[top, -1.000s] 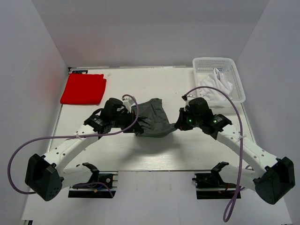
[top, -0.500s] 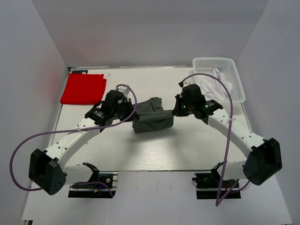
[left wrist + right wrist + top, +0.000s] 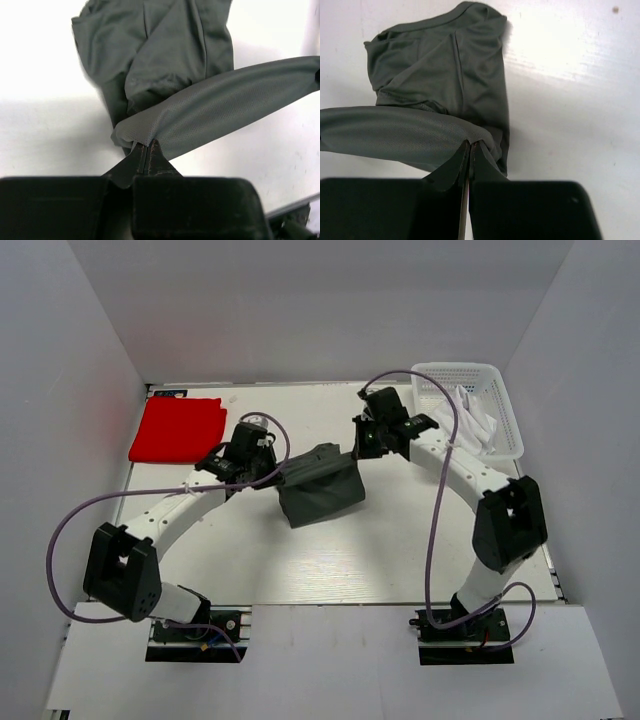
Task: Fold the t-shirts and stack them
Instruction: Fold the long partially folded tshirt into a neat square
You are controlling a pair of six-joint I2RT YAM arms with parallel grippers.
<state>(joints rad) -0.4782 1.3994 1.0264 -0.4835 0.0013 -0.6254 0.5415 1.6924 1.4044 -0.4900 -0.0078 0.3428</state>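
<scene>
Grey t-shirt [image 3: 320,495], red t-shirt [image 3: 178,428], white t-shirt [image 3: 470,418]: three. Basket [image 3: 455,368]: one.

White table [image 3: 400,555]: folded red t-shirt [image 3: 178,429] far-left corner, white basket [image 3: 440,375] far-right, dark grey t-shirt [image 3: 320,497] mid-table.

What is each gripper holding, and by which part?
The dark grey t-shirt: left gripper and right gripper each pinch one end of its lifted, stretched edge.

The grey shirt [image 3: 320,495] is pulled tight between the left fingers [image 3: 132,162] and the right fingers [image 3: 455,167], so it blocks the middle of the counter [image 3: 330,565]. The near strip of counter in front of it is bare. The red shirt [image 3: 178,428] fills the far left corner. The white basket [image 3: 455,368] fills the far right corner.
</scene>
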